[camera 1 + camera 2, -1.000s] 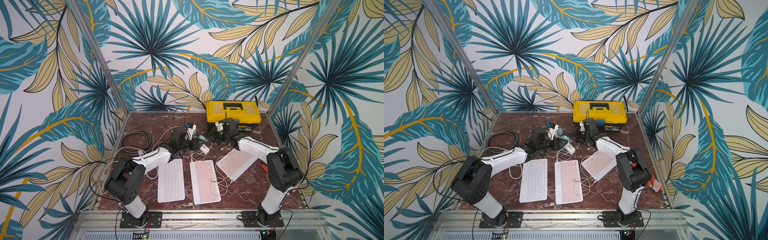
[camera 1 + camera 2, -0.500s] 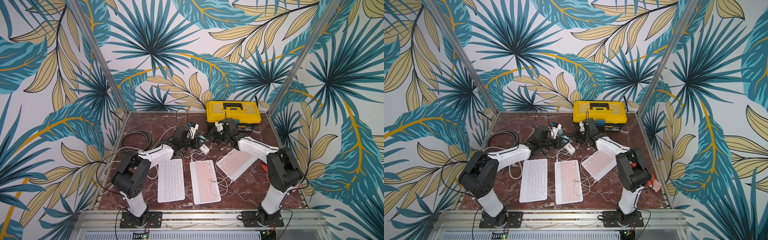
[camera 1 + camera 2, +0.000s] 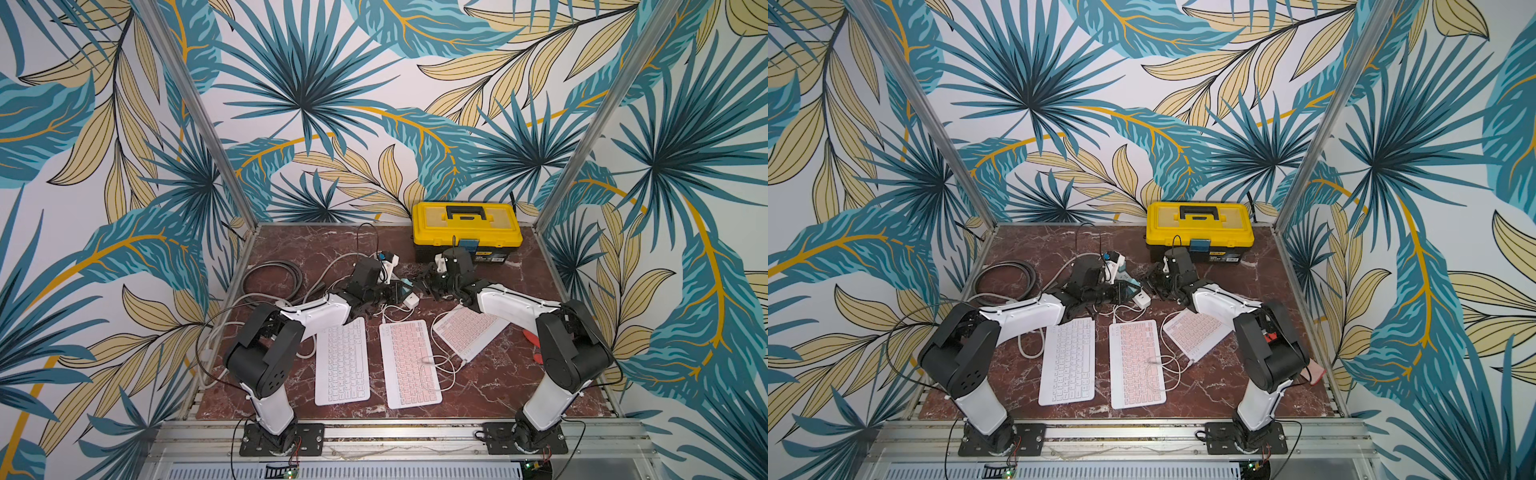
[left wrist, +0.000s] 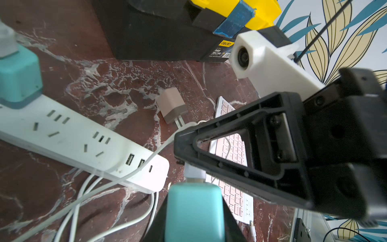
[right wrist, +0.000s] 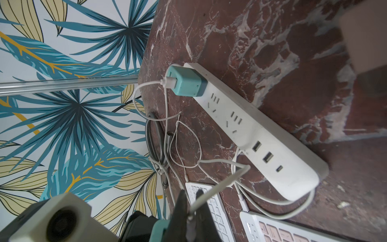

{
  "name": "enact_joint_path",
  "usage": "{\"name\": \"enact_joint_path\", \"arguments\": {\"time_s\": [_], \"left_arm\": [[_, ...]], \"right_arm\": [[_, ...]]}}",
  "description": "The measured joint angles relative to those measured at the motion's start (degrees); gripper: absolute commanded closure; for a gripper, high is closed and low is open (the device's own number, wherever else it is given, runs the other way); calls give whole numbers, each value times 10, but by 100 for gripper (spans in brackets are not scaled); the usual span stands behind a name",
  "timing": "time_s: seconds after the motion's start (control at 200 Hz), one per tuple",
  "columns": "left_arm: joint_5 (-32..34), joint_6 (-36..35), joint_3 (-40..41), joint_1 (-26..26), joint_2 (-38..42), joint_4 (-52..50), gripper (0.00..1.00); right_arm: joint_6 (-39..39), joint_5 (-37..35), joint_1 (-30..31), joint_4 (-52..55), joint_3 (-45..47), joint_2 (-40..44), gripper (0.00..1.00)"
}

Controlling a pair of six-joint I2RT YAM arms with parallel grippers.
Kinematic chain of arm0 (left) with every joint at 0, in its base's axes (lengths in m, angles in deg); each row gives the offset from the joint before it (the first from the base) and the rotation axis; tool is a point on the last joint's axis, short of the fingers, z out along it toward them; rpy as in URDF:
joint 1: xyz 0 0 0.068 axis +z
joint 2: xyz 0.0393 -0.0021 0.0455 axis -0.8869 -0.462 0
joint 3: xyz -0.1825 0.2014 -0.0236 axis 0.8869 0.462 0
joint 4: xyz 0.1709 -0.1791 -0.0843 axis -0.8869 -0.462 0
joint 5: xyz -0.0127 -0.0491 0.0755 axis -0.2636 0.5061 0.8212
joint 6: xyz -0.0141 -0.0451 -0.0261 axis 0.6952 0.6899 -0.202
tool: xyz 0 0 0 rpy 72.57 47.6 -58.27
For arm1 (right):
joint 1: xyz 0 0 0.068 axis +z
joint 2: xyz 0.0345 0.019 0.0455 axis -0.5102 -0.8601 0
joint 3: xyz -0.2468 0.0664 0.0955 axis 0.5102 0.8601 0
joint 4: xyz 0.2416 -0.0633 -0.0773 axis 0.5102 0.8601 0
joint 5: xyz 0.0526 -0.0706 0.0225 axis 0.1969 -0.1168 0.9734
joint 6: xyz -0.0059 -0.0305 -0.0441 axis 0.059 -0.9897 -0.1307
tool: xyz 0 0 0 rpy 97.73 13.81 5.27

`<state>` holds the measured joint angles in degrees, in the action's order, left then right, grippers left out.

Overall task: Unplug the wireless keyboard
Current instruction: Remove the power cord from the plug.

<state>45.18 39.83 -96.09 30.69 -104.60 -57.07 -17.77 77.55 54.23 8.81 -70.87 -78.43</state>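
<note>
Keyboard cable [image 5: 244,169] sits pinched in our closed right gripper [image 5: 190,201], while our left gripper [image 4: 194,226] clamps tight around the teal charger [image 4: 194,201]

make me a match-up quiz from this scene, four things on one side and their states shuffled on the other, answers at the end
Things:
1. beige charger
2. left gripper
3. right gripper
4. power strip

States:
a. shut on the white cable
b. carries the plugged teal charger at one end
c. lies loose on the table, prongs bare
d. shut on the free teal charger

Pairs: 1-c, 2-d, 3-a, 4-b
</note>
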Motion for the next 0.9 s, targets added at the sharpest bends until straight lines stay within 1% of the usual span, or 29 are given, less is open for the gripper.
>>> {"name": "enact_joint_path", "arguments": {"time_s": [0.115, 0.25, 0.305, 0.426, 0.556, 0.696, 0.896], "left_arm": [[-27, -23, 11, 4, 5, 10, 100], [-82, -49, 31, 17, 28, -3, 100], [-95, -52, 32, 22, 34, -4, 100], [-102, -51, 37, 30, 46, -3, 100], [-92, -37, 48, 43, 50, -3, 100], [-66, -14, 65, 60, 54, -5, 100], [-16, 27, 80, 80, 88, -7, 100]], "right_arm": [[18, 7, -14, -11, 6, 2, 94], [35, -19, -82, -23, 12, 2, 94], [38, -28, -100, -26, 13, 2, 94], [39, -32, -104, -26, 13, 2, 94], [31, -28, -100, -25, 13, 2, 93], [-24, -28, -100, 18, 4, 11, 93], [-152, -11, -100, 97, -32, 38, 92]]}}
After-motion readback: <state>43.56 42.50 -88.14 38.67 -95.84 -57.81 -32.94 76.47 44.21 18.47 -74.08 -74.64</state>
